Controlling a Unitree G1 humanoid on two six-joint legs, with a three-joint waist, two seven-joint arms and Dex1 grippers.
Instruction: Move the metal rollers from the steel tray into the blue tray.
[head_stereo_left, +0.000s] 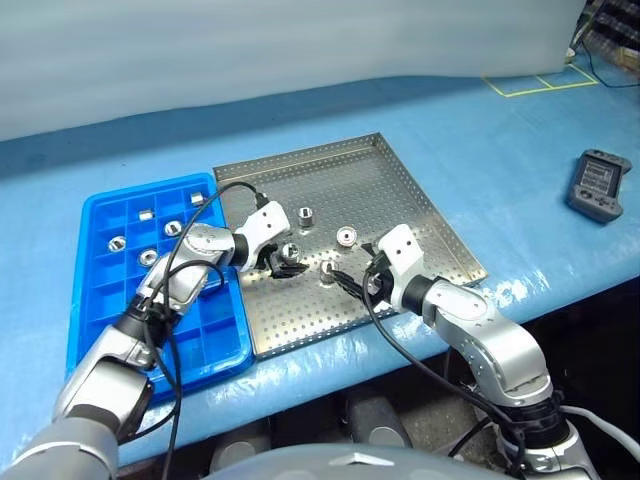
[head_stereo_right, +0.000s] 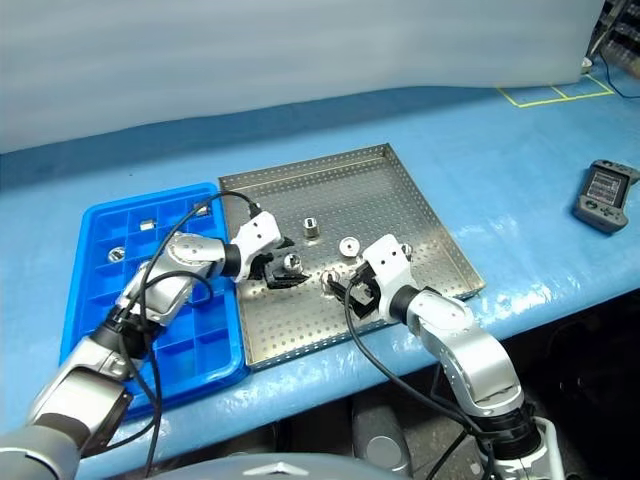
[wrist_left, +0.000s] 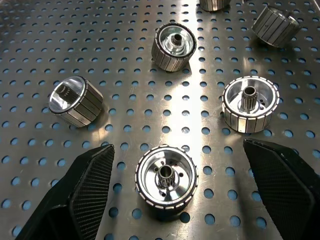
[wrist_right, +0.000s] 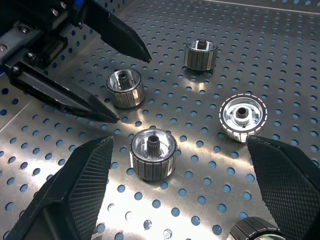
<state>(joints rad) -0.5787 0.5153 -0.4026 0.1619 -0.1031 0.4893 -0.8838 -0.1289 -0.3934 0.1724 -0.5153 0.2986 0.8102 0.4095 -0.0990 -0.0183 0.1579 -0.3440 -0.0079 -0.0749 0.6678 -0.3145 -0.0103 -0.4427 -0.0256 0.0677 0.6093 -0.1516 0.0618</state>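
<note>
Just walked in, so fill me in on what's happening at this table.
A humanoid robot is moving metal rollers from the perforated steel tray into the blue tray, where several already sit. Both hands are open and empty over the steel tray. The left hand brackets one roller; the right hand hovers beside another.

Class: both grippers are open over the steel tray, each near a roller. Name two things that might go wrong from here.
1. The left gripper and right gripper work close together; they might collide.
2. Rollers lie close together on the steel tray; a closing finger might knock a neighbour away.
</note>
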